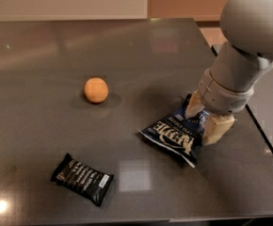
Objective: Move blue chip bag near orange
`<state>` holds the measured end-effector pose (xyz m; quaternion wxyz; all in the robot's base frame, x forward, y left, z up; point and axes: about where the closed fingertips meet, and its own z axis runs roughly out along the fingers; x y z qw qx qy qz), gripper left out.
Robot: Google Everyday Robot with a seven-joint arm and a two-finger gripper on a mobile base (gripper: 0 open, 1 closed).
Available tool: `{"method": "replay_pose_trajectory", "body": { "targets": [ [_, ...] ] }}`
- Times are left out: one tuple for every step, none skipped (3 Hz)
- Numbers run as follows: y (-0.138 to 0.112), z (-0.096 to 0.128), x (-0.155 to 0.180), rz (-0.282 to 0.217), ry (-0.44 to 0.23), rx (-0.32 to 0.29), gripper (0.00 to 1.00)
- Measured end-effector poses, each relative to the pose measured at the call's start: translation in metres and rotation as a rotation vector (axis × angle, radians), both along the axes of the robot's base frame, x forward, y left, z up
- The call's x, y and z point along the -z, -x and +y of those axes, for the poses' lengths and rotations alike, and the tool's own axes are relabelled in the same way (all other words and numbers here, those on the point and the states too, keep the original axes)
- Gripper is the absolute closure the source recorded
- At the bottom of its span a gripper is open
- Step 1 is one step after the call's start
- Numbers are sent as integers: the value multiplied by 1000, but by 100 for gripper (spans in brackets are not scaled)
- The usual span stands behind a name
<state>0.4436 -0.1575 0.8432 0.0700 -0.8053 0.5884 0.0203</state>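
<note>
Three loose items on a glossy dark-grey desk (42,46), hard and smooth, dotted with soft light reflections. Toward the right: blue chip bag (174,134), crinkly navy foil with white edges, lying flat and slanted, one corner pointing at the near edge. Printed across it in large white block capitals, something close to "KETTLE", tilted along with the bag; a smaller white line above that, too small to read. Over the bag's right end: gripper (198,130), carried low on a smooth, rounded pale-grey arm (249,27) reaching in from the upper right. Two blunt cream fingers (193,108) spread apart, one at the bag's far edge and one at its near right edge, rumpled foil lying between them; not pressed together, and actual contact with the foil hard to judge. Well apart to the left, across bare desk: orange (96,90), small, round and matte, with a dim shadow and a faint reflection beside it. Near the front left: black packet (82,179), a flat rectangle in a shiny wrapper with crimped ends, set at a slant, covered in rows of white print too fine to read. Well clear of both bag and fruit.
</note>
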Motion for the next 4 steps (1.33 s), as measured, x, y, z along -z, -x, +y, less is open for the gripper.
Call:
{"method": "replay_pose_trajectory", "body": {
  "targets": [
    [-3, 1, -9, -2, -4, 7, 65],
    [-6, 5, -25, -23, -14, 8, 88],
    [-13, 17, -39, -56, -29, 1, 100],
    [-25, 40, -46, -89, -51, -27, 100]
  ]
}}
